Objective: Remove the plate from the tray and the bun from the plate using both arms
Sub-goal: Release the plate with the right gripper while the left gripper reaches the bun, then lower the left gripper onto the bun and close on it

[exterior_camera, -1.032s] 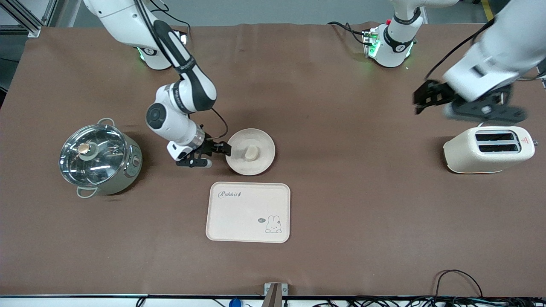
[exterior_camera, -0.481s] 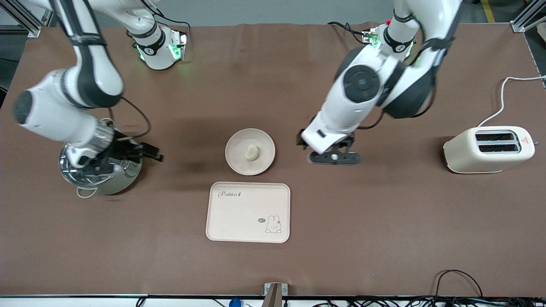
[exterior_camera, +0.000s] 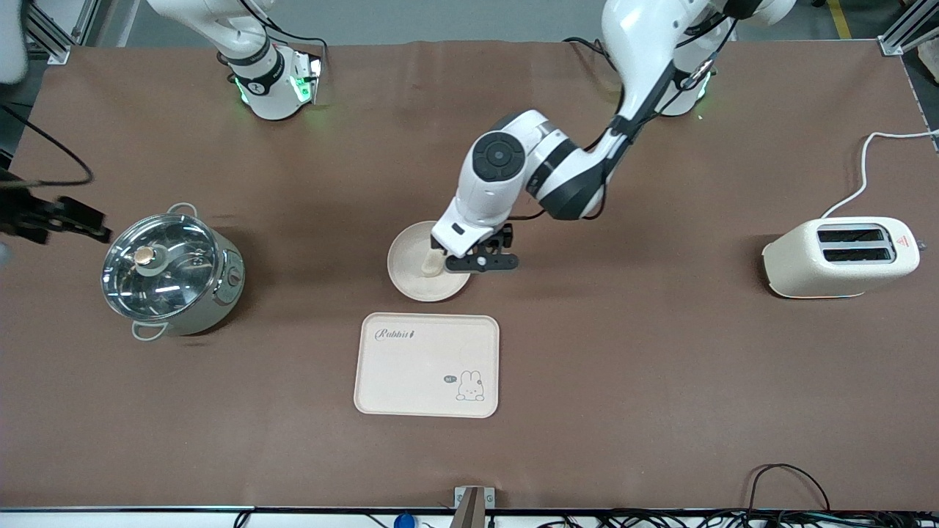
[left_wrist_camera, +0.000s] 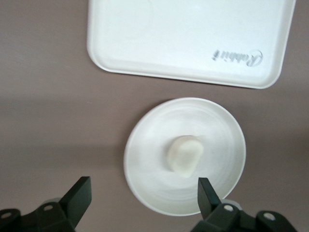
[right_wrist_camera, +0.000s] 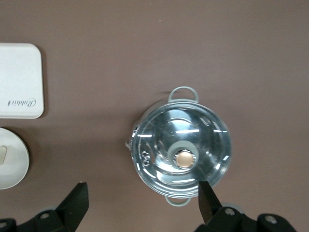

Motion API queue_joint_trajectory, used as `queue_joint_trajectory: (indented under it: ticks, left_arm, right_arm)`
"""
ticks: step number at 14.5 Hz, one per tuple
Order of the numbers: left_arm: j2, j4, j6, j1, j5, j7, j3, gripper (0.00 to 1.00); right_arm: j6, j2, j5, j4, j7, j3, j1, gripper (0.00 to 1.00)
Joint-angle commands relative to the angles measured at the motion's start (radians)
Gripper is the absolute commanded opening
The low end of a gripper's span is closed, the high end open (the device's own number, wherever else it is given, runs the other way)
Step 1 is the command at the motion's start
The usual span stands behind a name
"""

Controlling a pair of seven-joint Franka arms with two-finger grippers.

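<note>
the only writing that reads clearly is "rabbit" in script on the tray (exterior_camera: pixel 426 364), printed near one corner; a small rabbit drawing sits at the corner diagonal to it, with a tiny dark tag beside it too small to read. the same word shows on the tray in the left wrist view and, on a corner of it, in the right wrist view. the toaster (exterior_camera: pixel 841 257) carries a small red warning triangle by its slots.

the plate (exterior_camera: pixel 411 275) lies on the brown table (exterior_camera: pixel 660 381), just beside the tray and farther from the front camera. the bun (exterior_camera: pixel 431 264) rests on the plate, near its middle.

the left gripper (exterior_camera: pixel 480 261) hangs over the plate, its fingers (left_wrist_camera: pixel 79 195) spread wide apart with nothing between them. the front view hides part of the bun under this gripper, while the left wrist view shows the whole bun, untouched, between the two spread fingers.

the right gripper (exterior_camera: pixel 55 218) is up in the air at the right arm's end of the table, beside the pot (exterior_camera: pixel 172 270), jaws spread and empty. the right wrist view looks straight down on the pot's glass lid (right_wrist_camera: pixel 181 155) and brass-coloured knob (right_wrist_camera: pixel 185 158), and catches an edge of the plate.
</note>
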Motion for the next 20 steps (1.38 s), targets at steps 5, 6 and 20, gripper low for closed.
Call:
queue_joint_trajectory:
  ticks: [5, 6, 20]
  left_arm:
    - [0.132, 0.057, 0.138, -0.124, 0.071, -0.107, 0.059, 0.93]
    - [0.149, 0.070, 0.141, -0.135, 0.071, -0.109, 0.064, 0.92]
    - [0.247, 0.094, 0.255, -0.153, 0.136, -0.104, 0.064, 0.59]
  right_arm:
    - [-0.077, -0.063, -0.021, 0.052, 0.004, 0.071, -0.093, 1.00]
    - [-0.075, -0.065, -0.021, 0.050, 0.010, 0.070, -0.080, 1.00]
    - [-0.089, -0.070, -0.027, 0.050, -0.002, 0.097, -0.055, 1.00]
